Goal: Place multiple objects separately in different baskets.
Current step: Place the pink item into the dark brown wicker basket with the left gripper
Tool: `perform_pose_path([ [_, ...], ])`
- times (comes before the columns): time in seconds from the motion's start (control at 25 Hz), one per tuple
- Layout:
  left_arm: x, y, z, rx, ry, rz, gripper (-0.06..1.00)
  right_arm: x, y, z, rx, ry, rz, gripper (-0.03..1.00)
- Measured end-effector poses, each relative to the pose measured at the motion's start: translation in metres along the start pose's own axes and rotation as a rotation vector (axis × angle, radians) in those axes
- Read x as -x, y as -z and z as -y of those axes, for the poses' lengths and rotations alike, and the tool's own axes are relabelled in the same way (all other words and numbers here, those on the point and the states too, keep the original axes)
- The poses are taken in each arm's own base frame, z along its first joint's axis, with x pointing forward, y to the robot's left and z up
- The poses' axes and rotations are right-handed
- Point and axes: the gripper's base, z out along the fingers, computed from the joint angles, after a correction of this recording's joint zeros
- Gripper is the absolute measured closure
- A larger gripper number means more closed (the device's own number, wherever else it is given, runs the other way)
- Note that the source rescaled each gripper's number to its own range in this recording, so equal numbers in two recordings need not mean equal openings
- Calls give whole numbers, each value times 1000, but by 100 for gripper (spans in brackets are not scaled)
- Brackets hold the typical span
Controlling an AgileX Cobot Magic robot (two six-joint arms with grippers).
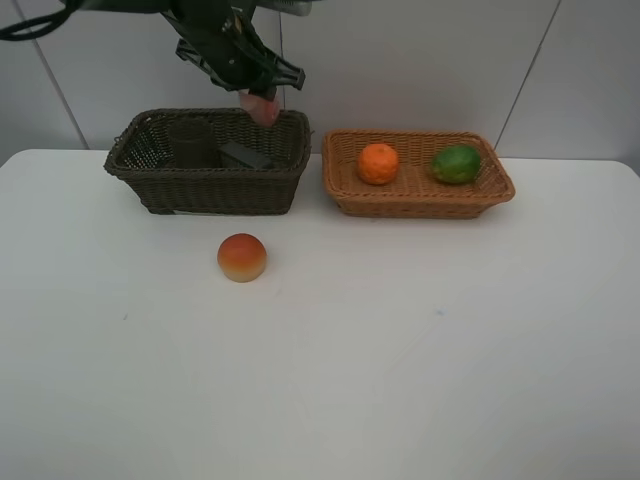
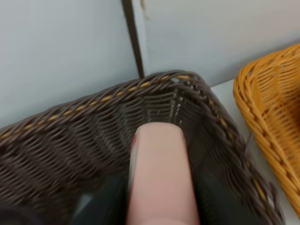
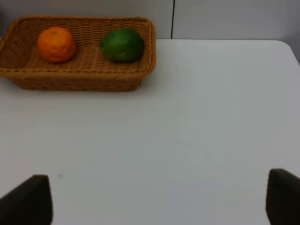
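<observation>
We found no text, label, brand, number or sign that could be read in any of the three views
</observation>
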Motion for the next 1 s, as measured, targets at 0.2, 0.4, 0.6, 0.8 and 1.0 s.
perform_pose_path([
  [0.2, -8, -34, 5, -2, -6, -24, 54, 0, 0, 0, 0, 0, 0, -3],
  [0.4, -9, -41, 6, -4, -7, -23, 54, 0, 0, 0, 0, 0, 0, -3],
  [0.6, -8, -41, 6, -4, -24, -19, 54, 0, 0, 0, 0, 0, 0, -3],
  [0.8, -9, -41, 6, -1, -82, -31, 51, 0, 0, 0, 0, 0, 0, -3],
  [1.0, -11, -41, 5, 6, -85, -63, 10, 0, 0, 0, 0, 0, 0, -3],
])
